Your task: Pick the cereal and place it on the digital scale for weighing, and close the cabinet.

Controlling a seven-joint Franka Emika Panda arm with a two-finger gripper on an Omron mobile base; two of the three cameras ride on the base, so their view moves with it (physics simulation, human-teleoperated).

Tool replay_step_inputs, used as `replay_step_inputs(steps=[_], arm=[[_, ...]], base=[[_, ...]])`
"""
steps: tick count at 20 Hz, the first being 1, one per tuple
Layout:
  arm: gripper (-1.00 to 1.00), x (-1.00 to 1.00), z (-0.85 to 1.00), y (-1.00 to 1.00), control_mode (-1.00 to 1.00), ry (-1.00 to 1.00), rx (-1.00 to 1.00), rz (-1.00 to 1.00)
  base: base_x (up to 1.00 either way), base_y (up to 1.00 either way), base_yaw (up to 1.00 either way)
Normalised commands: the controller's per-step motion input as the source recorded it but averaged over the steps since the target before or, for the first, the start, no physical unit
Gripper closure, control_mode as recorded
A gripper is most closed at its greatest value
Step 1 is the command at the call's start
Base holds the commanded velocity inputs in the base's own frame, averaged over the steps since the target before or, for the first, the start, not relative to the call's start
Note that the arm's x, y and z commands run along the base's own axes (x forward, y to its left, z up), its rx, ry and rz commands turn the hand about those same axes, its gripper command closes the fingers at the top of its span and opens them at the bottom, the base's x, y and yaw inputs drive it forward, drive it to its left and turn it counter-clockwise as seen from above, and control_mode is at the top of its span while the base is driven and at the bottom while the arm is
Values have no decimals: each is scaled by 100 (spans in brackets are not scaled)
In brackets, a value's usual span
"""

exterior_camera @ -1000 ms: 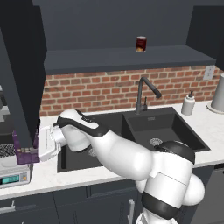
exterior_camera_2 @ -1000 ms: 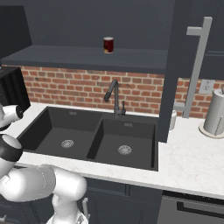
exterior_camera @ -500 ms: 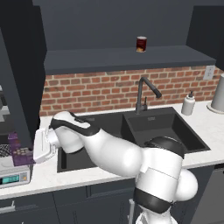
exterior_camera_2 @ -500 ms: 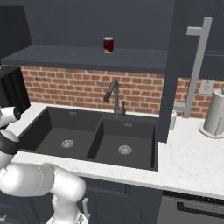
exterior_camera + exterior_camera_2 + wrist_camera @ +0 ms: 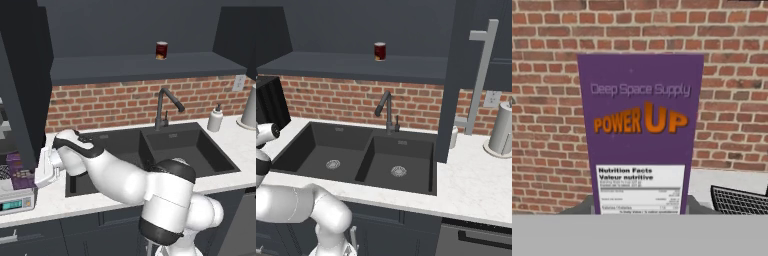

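Cereal box (image 5: 20, 171) is held upright over the digital scale (image 5: 15, 199), at the far left of the counter, in the gripper (image 5: 44, 172). In the hand view the purple box (image 5: 641, 135) faces the camera squarely, nutrition panel at its lower end, brick wall behind it.

Gripper state: holding the box. The dark fingers show on both sides of the box's lower end in the hand view, so the box is still held.

Progress, judged: whether placement on the scale is done is unclear; release still to come.

Left to do: cabinet door (image 5: 22, 85) hangs swung out above and beside the hand, a second door (image 5: 463, 80) with its silver bar handle (image 5: 479, 75) stands open too. Closing not yet done.
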Motion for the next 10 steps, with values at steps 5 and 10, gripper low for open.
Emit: replay_step_inputs(steps=[5,10], arm=[[100,25,-9,18,-100,-1,0,0],[100,21,-17,26,-100,0,0,0]], base=[[0,0,0],[0,0,0]])
